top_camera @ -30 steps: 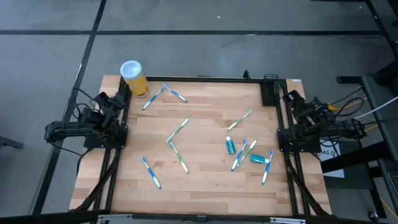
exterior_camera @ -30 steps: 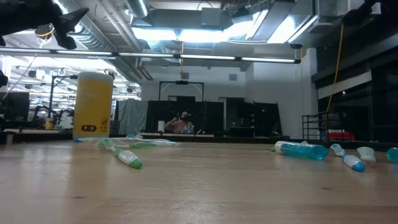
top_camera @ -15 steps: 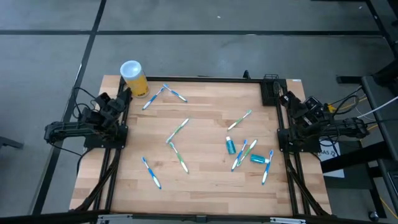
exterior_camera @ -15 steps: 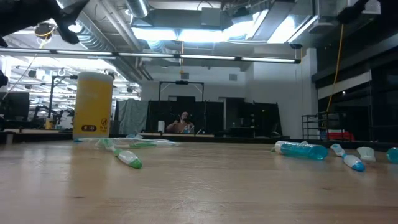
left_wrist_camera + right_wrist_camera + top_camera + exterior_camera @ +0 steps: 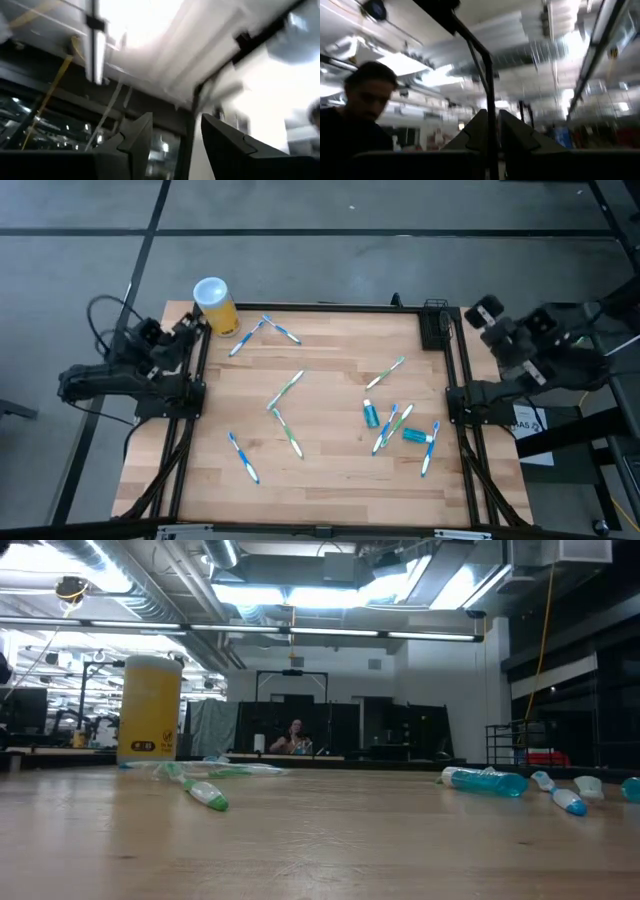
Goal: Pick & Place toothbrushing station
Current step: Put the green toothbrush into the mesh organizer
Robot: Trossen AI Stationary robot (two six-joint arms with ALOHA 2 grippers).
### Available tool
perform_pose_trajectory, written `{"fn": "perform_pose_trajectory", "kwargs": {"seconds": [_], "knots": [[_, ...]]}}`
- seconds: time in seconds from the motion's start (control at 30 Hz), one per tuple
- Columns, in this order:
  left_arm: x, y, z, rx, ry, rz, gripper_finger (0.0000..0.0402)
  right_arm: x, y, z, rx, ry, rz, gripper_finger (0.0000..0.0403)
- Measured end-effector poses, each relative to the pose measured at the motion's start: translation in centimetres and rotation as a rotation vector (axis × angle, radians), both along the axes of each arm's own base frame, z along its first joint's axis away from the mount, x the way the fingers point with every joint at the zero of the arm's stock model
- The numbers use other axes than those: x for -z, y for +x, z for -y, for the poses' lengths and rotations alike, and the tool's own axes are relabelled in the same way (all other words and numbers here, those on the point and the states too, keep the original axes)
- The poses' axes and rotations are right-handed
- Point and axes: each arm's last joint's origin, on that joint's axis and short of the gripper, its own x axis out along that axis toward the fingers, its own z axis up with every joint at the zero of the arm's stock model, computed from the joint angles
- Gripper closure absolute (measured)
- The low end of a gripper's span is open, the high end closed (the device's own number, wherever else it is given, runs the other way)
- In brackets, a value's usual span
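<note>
We see the left gripper [image 5: 172, 137] with its fingers parted by a clear gap and nothing between them, aimed up at ceiling lights. The right gripper [image 5: 491, 130] has its fingers nearly closed, only a narrow slit, empty too; a person [image 5: 355, 117] shows at left of that wrist view. In the high view the left gripper [image 5: 190, 328] sits at the table's upper left edge, beside the yellow cup [image 5: 214, 304]. The right gripper [image 5: 484, 313] sits off the upper right edge. The toothbrushing station [image 5: 434, 328] rests at the wooden table [image 5: 330, 470] upper right corner, just left of the right gripper. Toothbrushes [image 5: 285, 387] and blue tubes [image 5: 371, 414] lie scattered mid-table.
</note>
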Motion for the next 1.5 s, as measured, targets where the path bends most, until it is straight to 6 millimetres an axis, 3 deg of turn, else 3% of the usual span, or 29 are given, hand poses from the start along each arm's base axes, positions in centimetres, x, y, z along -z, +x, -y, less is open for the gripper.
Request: {"fn": "perform_pose_trajectory", "kwargs": {"seconds": [0.1, 0.2, 0.33, 0.47, 0.7, 0.87, 1.17, 1.3, 1.5], "knots": [[-5.0, 1.9, -0.2, -0.076, 0.069, -0.158, 0.0249, -3.4, -0.1, 0.4, 0.122, 0.033, -0.298, 0.0353], [-9.0, 4.3, -0.9, -0.263, 0.078, -0.461, 0.0259, -4.6, -1.0, 1.1, 0.337, 0.115, -0.691, 0.0353], [-11.6, 7.3, -2.3, -0.599, 0.003, -0.904, 0.0271, -3.3, -0.5, 1.7, 0.57, 0.252, -1.157, 0.0353], [-12.4, 10.1, -3.2, -0.785, -0.081, -1.121, 0.0281, -0.9, 1.5, 1.6, 0.708, 0.398, -1.379, 0.0353], [-10.4, 10.6, -3.8, -1.034, -0.339, -1.292, 0.0287, 6.0, 5.1, 0.5, 0.916, 0.617, -1.545, 0.0353], [-9.8, 9.8, -3.4, -1.046, -0.368, -1.297, 0.0277, 12.1, 6.9, -0.3, 1.068, 0.818, -1.462, 0.0353], [-10.8, 7.0, -3.2, -1.049, -0.345, -1.254, 0.0228, 23.0, 9.6, 0.1, 1.02, 1.102, -1.415, 0.0333], [-11.3, 5.6, -3.0, -1.038, -0.349, -1.223, 0.0204, 25.4, 9.8, 1.0, 0.992, 1.215, -1.435, 0.0293], [-11.6, 4.5, -2.9, -1.026, -0.306, -1.224, 0.0186, 26.4, 9.7, 3.1, 1.052, 1.266, -1.5, 0.0239]]}}
